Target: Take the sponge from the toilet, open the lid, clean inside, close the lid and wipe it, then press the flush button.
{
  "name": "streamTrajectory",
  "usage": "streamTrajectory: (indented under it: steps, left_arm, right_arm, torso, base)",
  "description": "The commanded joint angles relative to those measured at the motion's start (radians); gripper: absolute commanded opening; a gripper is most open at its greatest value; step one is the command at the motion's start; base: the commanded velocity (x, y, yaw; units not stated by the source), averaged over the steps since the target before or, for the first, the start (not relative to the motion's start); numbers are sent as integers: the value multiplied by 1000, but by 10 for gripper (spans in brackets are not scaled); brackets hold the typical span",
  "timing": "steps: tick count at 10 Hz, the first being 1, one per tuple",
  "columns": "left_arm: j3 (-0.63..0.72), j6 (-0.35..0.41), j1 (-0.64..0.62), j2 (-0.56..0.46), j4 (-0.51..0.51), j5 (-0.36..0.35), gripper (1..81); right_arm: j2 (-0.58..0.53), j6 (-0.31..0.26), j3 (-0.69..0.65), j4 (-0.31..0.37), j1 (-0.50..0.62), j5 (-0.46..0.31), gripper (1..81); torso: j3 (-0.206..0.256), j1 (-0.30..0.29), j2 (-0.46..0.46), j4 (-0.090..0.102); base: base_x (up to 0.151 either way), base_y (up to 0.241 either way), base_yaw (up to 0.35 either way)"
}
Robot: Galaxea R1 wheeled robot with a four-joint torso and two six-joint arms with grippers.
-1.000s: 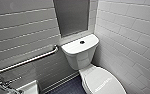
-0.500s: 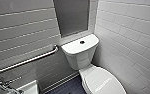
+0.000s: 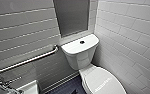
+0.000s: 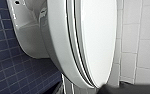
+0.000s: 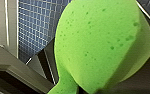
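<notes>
Gripping the green sponge (image 5: 96, 45), right gripper (image 5: 74, 88) sits clamped on it; lid (image 3: 103, 81) lies closed on toilet (image 3: 78, 53); left gripper (image 4: 121, 88) opening: cannot tell.

We see the white toilet (image 3: 79, 50) with its oval lid (image 3: 103, 81) shut flat over the bowl, and the bright green, pitted sponge (image 5: 96, 42) raised above blue floor tiles.

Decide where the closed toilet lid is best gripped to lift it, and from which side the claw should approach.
Grip the lid at its front rim, the end farthest from the tank, opposite where it probably hinges. Come from the front and slightly below, hooking the thin seam under its edge. The tiled wall crowds one side, so a sideways approach looks tighter.
</notes>
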Motion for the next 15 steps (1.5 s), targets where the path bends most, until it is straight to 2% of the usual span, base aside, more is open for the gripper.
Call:
streamTrajectory:
  steps: [1, 2, 6, 8, 9, 10, 12, 15]
  left_arm:
    - [-1, -52, -110, 29, -17, -4, 811]
    - [-42, -74, -119, 43, -17, -19, 811]
    - [-122, -79, -168, 109, -16, -12, 811]
    - [-123, -80, -192, 122, -17, -10, 811]
    - [-123, -82, -198, 126, -17, -9, 811]
    - [-123, -85, -202, 132, -17, -7, 811]
    - [-133, -85, -211, 143, -17, -7, 811]
    - [-174, -91, -216, 183, -25, -5, 811]
  right_arm:
    - [-16, 2, 21, -24, -12, -54, 10]
    - [-14, 2, 20, -26, -12, -55, 10]
    - [-2, 2, 12, -26, -8, -51, 10]
    - [7, 2, 9, -29, -8, -47, 10]
    - [9, 2, 9, -30, -1, -47, 10]
    - [12, 2, 9, -30, 0, -47, 10]
    - [15, 2, 9, -32, 2, -47, 10]
    - [24, 2, -2, -24, 5, -47, 10]
  torso:
    - [0, 0, 0, 0]
    - [0, 0, 0, 0]
    - [0, 0, 0, 0]
    - [-61, 0, 0, 0]
    - [-69, 0, 0, 0]
    - [-35, 0, 0, 0]
    - [-55, 0, 0, 0]
    - [-55, 1, 0, 0]
  base:
    - [0, 0, 0]
    - [0, 0, 0]
    - [0, 0, 0]
    - [0, 0, 0]
    - [0, 0, 0]
    - [0, 0, 0]
    - [0, 0, 0]
    - [0, 0, 0]
